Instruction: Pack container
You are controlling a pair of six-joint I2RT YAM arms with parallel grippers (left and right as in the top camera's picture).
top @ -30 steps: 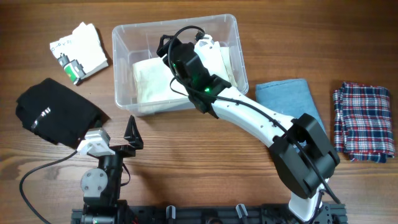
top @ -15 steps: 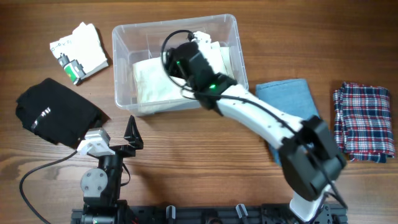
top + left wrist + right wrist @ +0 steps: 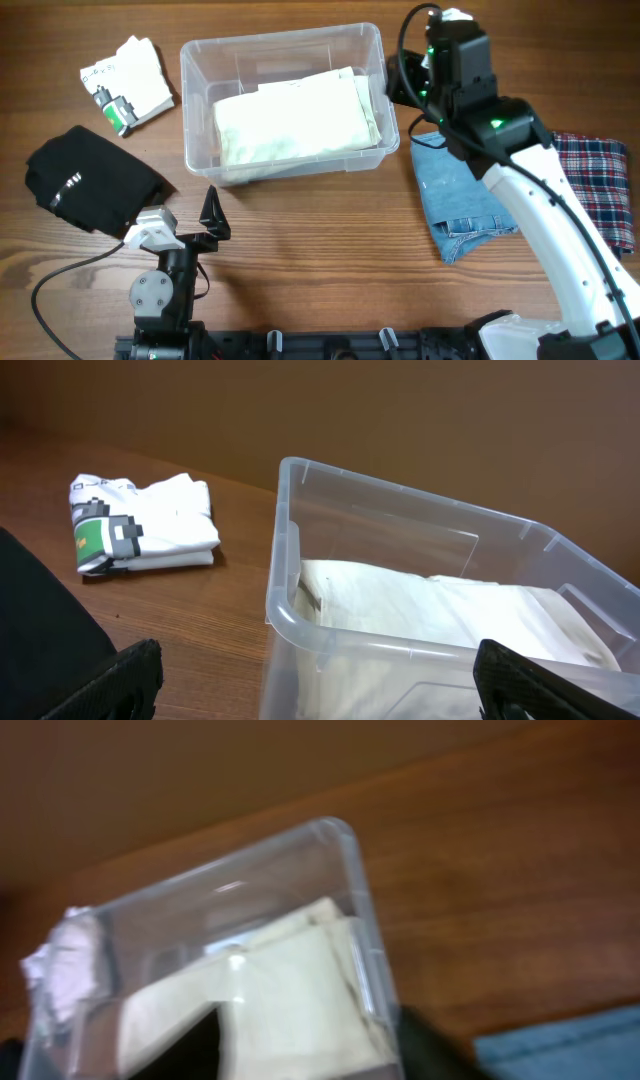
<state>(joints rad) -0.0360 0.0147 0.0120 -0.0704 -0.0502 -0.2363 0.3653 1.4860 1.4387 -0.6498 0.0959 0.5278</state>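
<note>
Overhead, a folded cream garment lies inside the clear container.

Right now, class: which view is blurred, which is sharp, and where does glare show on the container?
Right wrist view: soft and smeared throughout, the container rim hazy with a small glint. Left wrist view: crisp, pale highlights along the rim, left tool's fingers dark and soft-edged. Overhead view: sharp, evenly lit.
</note>
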